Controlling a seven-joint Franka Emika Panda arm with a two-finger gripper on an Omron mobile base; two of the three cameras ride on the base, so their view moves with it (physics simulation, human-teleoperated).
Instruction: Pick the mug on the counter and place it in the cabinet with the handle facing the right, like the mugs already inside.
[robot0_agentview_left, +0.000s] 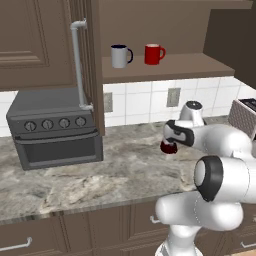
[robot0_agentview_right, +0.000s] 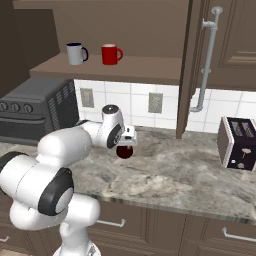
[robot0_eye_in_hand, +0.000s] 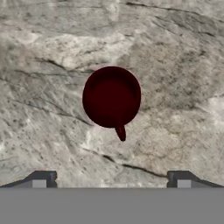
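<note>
Directly above the maroon mug, the gripper hangs with fingers spread wide, holding nothing. That mug sits mid-counter, away from both edges; grasp, lift and placing beside the cabinet mugs all remain.

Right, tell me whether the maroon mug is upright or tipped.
Upright. The mug stands on the counter: the hand view looks straight down into its round mouth.

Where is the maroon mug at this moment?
The maroon mug stands on the counter, directly below the open claw. In the right base view it sits between the toaster oven and the toaster.
</note>
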